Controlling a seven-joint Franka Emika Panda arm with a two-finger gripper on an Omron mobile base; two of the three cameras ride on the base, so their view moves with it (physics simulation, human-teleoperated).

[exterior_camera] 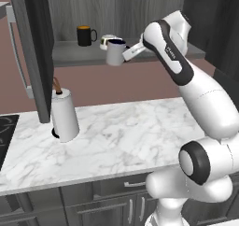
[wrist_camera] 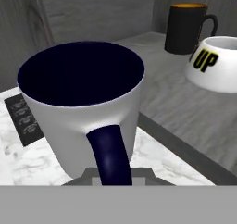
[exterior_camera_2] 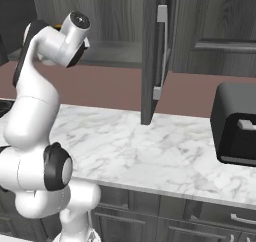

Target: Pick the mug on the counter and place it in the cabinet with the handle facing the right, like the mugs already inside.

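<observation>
The light grey mug (exterior_camera: pixel 114 53) hangs in the air at the front edge of the cabinet shelf (exterior_camera: pixel 70 56), above the counter (exterior_camera: pixel 121 136). My gripper (exterior_camera: pixel 125 55) is shut on it from the right. In the hand view the mug (wrist_camera: pixel 78 112) is close and upright. Its dark inside faces up and its navy handle (wrist_camera: pixel 111 156) points toward the camera. Further in on the shelf (wrist_camera: pixel 185 112) stand the black mug with orange rim (wrist_camera: pixel 185 26) and the squat white cup (wrist_camera: pixel 217 63). From the left base both mugs show too, the black mug (exterior_camera: pixel 84 35) and the white cup (exterior_camera: pixel 107 40).
The tall cabinet door (exterior_camera: pixel 32 47) stands open to the left of the shelf. A paper towel roll (exterior_camera: pixel 64 115) stands on the counter below it, with a stove edge (exterior_camera: pixel 4 127) at far left. A black appliance (exterior_camera_2: pixel 235 126) sits at the counter's right.
</observation>
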